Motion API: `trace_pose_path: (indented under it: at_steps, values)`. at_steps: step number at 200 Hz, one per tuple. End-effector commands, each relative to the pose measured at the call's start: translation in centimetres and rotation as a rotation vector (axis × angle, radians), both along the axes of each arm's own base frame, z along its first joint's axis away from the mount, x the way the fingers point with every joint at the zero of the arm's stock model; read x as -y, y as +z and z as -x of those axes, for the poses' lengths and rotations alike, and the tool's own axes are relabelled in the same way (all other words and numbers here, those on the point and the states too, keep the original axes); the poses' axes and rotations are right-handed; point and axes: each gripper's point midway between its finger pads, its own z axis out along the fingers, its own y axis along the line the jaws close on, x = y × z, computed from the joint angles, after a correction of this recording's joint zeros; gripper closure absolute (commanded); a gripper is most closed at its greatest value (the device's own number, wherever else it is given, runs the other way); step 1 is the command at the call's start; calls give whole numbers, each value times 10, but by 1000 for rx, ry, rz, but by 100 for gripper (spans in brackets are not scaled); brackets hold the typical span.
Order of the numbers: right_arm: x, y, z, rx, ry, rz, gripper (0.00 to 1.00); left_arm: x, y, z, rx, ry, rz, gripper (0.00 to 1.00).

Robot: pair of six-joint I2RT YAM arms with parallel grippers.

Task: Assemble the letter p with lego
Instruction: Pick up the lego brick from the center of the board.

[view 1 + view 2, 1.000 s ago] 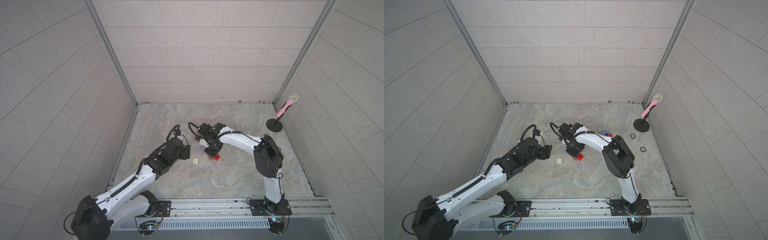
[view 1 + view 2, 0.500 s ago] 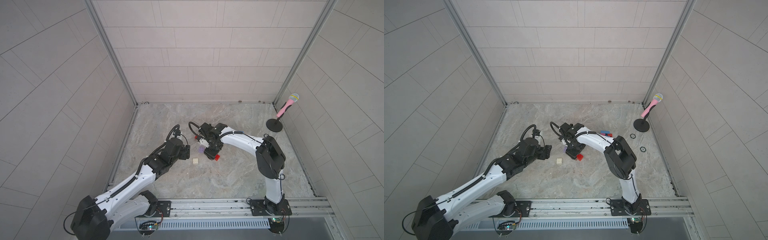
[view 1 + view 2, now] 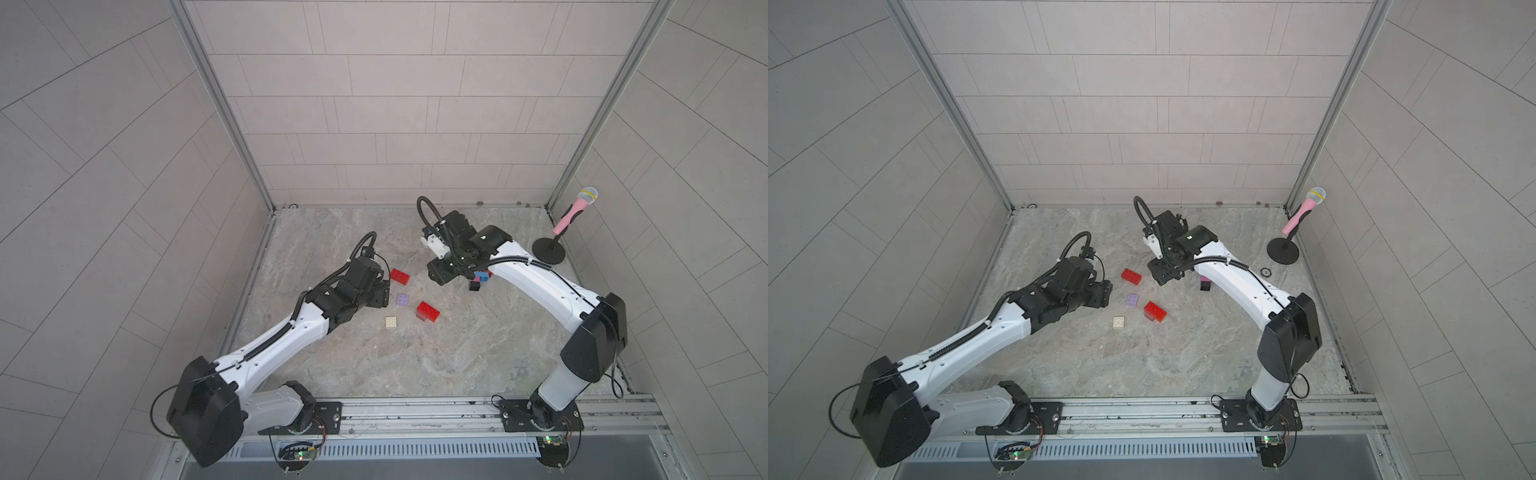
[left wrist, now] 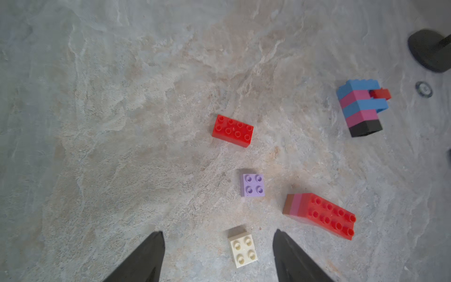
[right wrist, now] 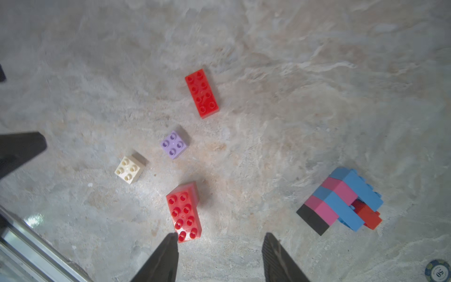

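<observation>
Left gripper [image 4: 218, 232]: jaws apart, empty, poised over cream brick [image 4: 242, 247], probably the next pick; loose red brick [image 4: 233, 130], lilac brick [image 4: 252, 184] and red-topped stack [image 4: 324, 214] on the floor; right gripper [image 5: 220, 234] parted, empty, near the blue-pink-black assembly [image 5: 341, 200], apparently the part-built P.

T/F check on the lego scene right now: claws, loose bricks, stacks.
1. The left claw and the right claw both hold nothing. True.
2. The lilac brick is stacked on the cream brick. False: they lie apart, each alone on the table.
3. One red oblong brick tops a pink layer and a brown layer. True.
4. The blue, pink and black stack stands upright. False: it lies on its side.
5. A second red oblong brick lies by itself, studs up. True.
</observation>
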Motion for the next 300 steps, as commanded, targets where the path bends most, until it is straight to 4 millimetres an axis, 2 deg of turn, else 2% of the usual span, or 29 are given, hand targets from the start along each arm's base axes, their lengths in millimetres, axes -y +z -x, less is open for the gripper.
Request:
trace_pose_path:
  at_steps: [1, 21, 41, 64, 98, 125, 159, 206, 300]
  values:
    - [5, 10, -4, 33, -50, -60, 43, -4, -8, 5, -81, -21, -75, 25]
    - [-4, 3, -3, -4, 7, -47, 44, -11, -8, 4, -60, 25, -73, 25]
    - [-18, -15, -9, -26, 80, -19, 43, -24, -6, 4, -26, 89, -64, 23]
    - [-40, -43, -15, -37, 208, 50, 42, -36, -6, 4, -12, 154, 38, 22]
    - [-75, -86, -10, -39, 456, 239, 40, -61, -3, 9, 25, 230, 113, 22]
    - [-89, -112, -12, -82, 532, 304, 40, -80, 1, 15, 57, 287, 151, 21]
    - [-99, -134, -10, -121, 593, 363, 41, -94, 2, 19, 71, 329, 199, 21]
    - [-99, -157, -3, -151, 617, 424, 43, -94, -2, 18, 54, 323, 218, 21]
    - [-112, -170, 7, -178, 639, 409, 51, -91, -7, 16, 37, 311, 225, 21]
